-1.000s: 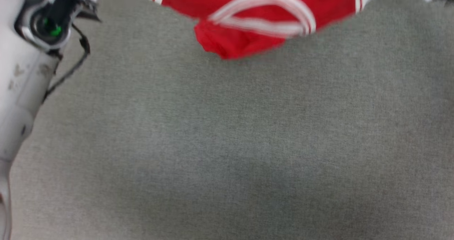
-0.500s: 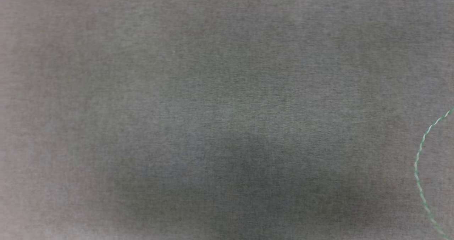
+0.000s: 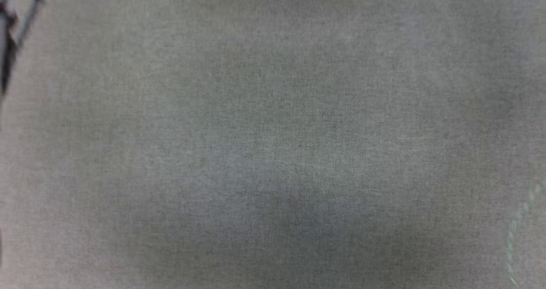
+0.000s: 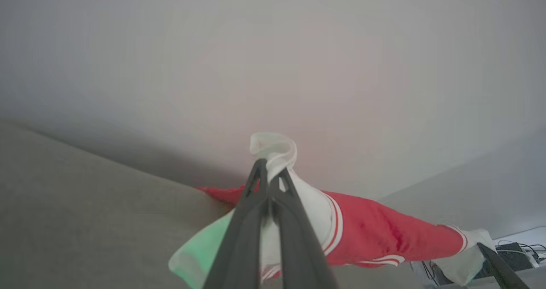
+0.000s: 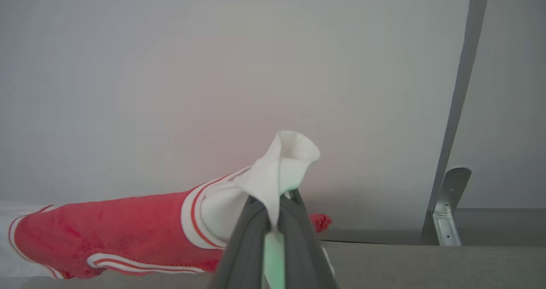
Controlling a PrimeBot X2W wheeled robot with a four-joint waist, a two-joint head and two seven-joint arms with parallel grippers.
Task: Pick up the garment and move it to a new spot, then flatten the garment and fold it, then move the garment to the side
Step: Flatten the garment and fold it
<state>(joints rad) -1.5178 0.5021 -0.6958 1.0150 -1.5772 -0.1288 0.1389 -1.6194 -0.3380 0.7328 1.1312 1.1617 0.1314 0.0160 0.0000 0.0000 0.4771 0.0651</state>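
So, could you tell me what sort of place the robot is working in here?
Probably an indoor lab or test room: a grey cloth-covered work surface against a plain pale wall, a metal bracket by a grey upright, and cables by a black box.

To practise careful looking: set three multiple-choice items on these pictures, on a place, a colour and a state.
1. Where does the left tool grip the red jersey T-shirt with white sleeves?
A. red middle
B. white sleeve cloth
C. black lettering
2. What colour is the woven fabric surface?
A. blue
B. yellow
C. grey
3. How is the T-shirt held?
A. stretched between the left tool and right tool
B. folded flat
C. lying untouched
Key: 1B, white cloth bunches at its tip; 2C, the head view shows grey weave; 3A, each wrist view shows a sleeve pinched.
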